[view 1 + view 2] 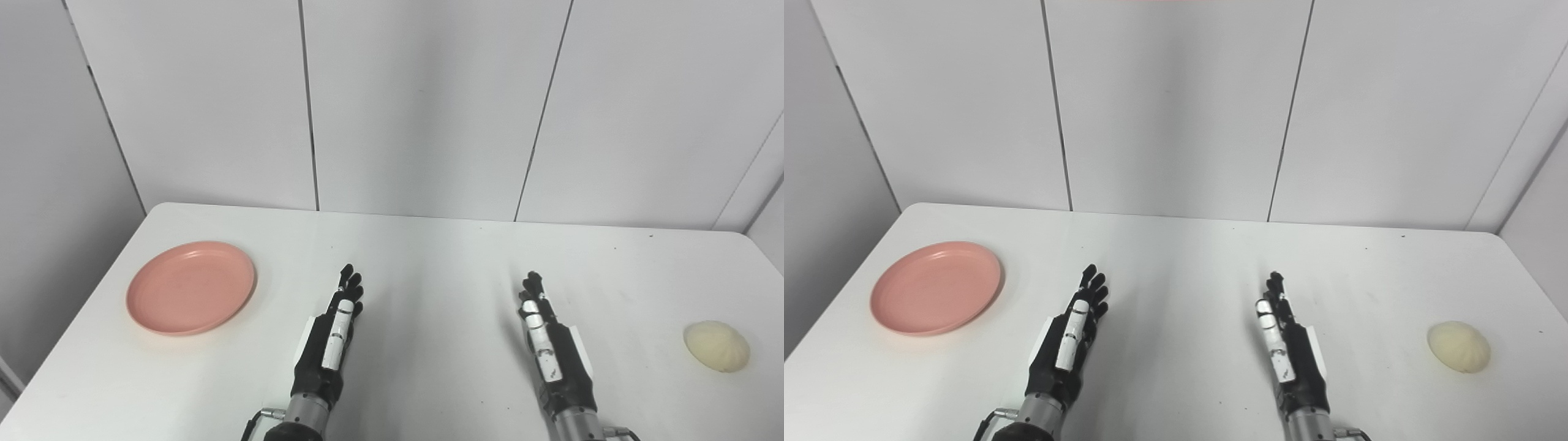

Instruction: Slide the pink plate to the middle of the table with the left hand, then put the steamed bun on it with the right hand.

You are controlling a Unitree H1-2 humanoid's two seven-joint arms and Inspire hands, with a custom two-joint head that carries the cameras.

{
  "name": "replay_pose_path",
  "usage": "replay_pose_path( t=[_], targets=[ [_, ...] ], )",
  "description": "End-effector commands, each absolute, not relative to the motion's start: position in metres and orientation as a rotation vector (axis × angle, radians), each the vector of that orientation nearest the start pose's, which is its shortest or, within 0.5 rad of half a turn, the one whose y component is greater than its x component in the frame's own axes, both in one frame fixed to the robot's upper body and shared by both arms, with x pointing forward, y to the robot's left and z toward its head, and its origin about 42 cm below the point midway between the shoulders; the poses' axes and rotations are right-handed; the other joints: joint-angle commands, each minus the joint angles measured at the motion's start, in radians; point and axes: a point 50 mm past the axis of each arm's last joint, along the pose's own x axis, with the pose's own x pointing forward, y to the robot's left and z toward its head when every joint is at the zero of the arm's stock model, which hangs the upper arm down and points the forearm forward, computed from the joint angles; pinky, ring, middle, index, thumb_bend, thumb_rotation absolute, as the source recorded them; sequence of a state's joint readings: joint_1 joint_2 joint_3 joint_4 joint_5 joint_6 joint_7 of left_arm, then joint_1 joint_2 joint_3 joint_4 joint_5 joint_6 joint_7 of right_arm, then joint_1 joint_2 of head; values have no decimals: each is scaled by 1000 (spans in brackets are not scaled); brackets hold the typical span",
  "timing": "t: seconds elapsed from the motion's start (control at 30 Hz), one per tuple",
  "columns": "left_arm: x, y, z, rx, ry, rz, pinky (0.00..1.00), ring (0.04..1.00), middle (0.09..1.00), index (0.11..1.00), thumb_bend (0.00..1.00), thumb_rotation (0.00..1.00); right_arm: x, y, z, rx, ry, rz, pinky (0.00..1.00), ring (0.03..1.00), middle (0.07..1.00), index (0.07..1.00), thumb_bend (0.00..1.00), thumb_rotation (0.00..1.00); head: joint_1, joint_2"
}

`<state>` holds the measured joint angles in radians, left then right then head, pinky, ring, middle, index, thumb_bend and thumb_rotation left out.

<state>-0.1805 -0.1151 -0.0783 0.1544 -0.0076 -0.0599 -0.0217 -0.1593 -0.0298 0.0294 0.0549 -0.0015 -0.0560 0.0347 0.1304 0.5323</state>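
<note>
A pink plate [191,286] lies empty on the left side of the white table [429,257]. A pale steamed bun [716,346] lies near the table's right edge. My left hand [334,334] is open and empty, fingers stretched forward, over the table to the right of the plate and apart from it. My right hand [548,340] is open and empty too, fingers stretched forward, well to the left of the bun. The same scene shows in the right eye view: plate [936,287], bun [1458,346], left hand [1070,334], right hand [1286,340].
A grey panelled wall [416,104] rises behind the table's far edge. The table's left edge runs just beyond the plate, and its right edge just beyond the bun.
</note>
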Motion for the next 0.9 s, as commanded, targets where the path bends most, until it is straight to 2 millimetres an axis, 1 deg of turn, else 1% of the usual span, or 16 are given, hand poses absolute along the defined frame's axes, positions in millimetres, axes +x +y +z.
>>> replay_pose_path(
  t=[0.0,0.03,0.13,0.17,0.2,0.23,0.3,0.37,0.5,0.63,0.67,0.87],
  targets=[
    [332,142,101,-62,-63,-132,1000,1000,1000,1000,413,985,329,-187,130,-29,-174,110,1000,1000,1000,992,591,910,-52,-3],
    [332,143,99,-52,-64,-129,1000,1000,1000,1000,413,993,329,-185,130,-25,-171,108,1000,1000,1000,995,568,913,-65,-2],
    [333,149,98,-45,-51,-128,1000,1000,1000,1000,456,1000,333,-181,126,-23,-170,100,1000,1000,1000,999,555,901,-119,-5],
    [333,151,98,-49,-49,-132,1000,1000,1000,1000,469,1000,334,-180,126,-29,-171,98,1000,1000,1000,1000,560,918,-127,-5],
    [334,153,99,-52,-48,-134,1000,1000,1000,1000,470,1000,335,-178,127,-30,-172,96,1000,1000,1000,1000,562,920,-151,-4],
    [334,155,99,-49,-48,-137,1000,1000,1000,1000,474,999,336,-178,126,-28,-173,92,1000,1000,1000,1000,567,922,-151,-4],
    [335,159,100,-39,-44,-147,1000,1000,1000,1000,488,1000,337,-177,125,-28,-178,83,1000,1000,1000,1000,590,916,-194,2],
    [335,164,102,-16,-44,-165,1000,1000,1000,1000,516,1000,339,-175,124,-38,-185,73,1000,1000,1000,1000,605,916,-214,2],
    [333,168,104,-12,-48,-169,1000,1000,1000,1000,555,1000,341,-173,122,-50,-188,62,1000,1000,1000,1000,621,915,-219,0],
    [332,168,104,-19,-46,-168,1000,1000,1000,1000,546,1000,341,-174,122,-57,-182,52,1000,1000,1000,1000,635,937,-214,-5],
    [332,169,104,-15,-47,-172,1000,1000,1000,1000,546,1000,341,-176,122,-55,-184,50,1000,1000,1000,1000,641,928,-214,-5],
    [332,167,103,-23,-44,-177,1000,1000,1000,1000,533,1000,343,-181,122,-49,-199,31,1000,1000,1000,1000,606,922,-200,-8]
  ],
)
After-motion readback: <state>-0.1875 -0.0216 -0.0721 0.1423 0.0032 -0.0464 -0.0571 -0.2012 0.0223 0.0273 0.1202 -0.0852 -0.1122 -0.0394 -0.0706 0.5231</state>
